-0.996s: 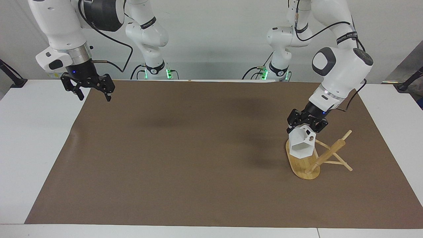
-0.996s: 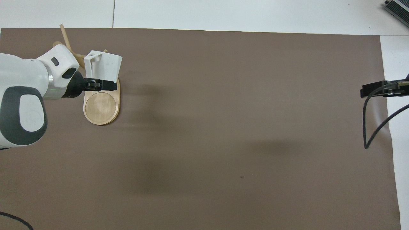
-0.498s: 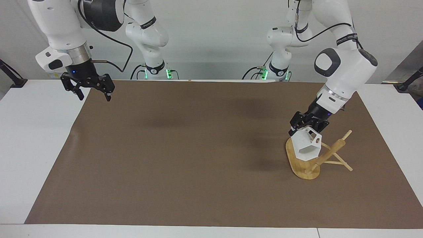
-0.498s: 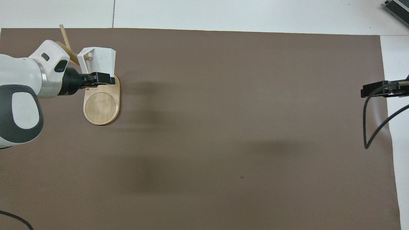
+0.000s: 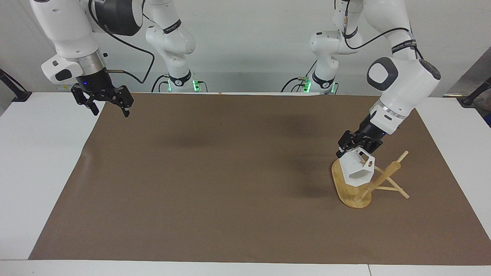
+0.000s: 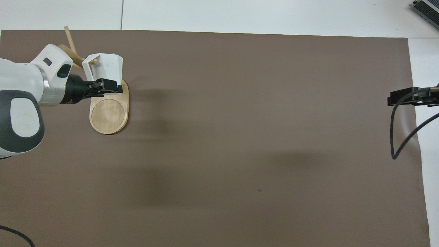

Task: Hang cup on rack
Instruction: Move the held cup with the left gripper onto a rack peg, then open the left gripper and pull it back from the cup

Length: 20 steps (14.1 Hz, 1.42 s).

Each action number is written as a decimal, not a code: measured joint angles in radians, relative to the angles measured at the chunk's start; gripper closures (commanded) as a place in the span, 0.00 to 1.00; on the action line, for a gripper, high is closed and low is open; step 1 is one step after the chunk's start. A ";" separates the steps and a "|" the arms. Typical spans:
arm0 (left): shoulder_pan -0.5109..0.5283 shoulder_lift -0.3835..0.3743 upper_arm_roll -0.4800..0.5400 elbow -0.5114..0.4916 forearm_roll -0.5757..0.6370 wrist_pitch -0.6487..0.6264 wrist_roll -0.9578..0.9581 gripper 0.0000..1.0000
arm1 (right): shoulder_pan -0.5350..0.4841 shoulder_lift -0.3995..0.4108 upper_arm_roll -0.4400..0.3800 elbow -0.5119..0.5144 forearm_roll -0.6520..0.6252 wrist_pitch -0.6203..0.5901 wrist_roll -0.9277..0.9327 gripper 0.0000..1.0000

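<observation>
Start at the right arm's end of the table: your right gripper (image 5: pixel 108 108) hangs over the edge of the brown paper mat (image 5: pixel 215 176), fingers spread apart and holding nothing, and it has not stirred over the last second, so that arm is simply waiting. Moving across, the mat's middle holds nothing of the task. At the left arm's end, your left gripper (image 5: pixel 356 147) is clamped tight on the narrow base of the small white faceted cup (image 5: pixel 358 171), which hangs mouth-down and tilted over the light bamboo mug tree (image 5: pixel 368 184) with its oval flat base. What has changed is the cup's attitude and place: a second ago it sat more upright at about ten o'clock from the central post; it has since been rolled and eased toward the post, so its blocky pierced handle (image 6: pixel 90 61) now faces the thin pegs at roughly two o'clock in the facing view. From overhead a peg tip seems to be right at the handle's hole; I cannot tell whether it has entered. I judge you are in the threading step, with release still ahead.
</observation>
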 measured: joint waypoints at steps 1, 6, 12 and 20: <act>0.000 -0.002 0.000 0.001 0.000 -0.005 -0.018 0.06 | 0.000 0.000 0.000 0.000 0.001 0.000 0.000 0.00; 0.016 -0.054 0.006 0.007 0.031 -0.084 -0.058 0.00 | 0.000 -0.001 0.000 0.000 0.003 0.000 0.000 0.00; 0.052 -0.147 0.011 0.012 0.195 -0.186 -0.060 0.00 | 0.002 -0.005 0.001 0.000 0.004 0.000 0.000 0.00; 0.051 -0.165 0.002 0.242 0.394 -0.511 -0.054 0.00 | 0.002 -0.007 0.001 0.000 0.005 0.000 0.000 0.00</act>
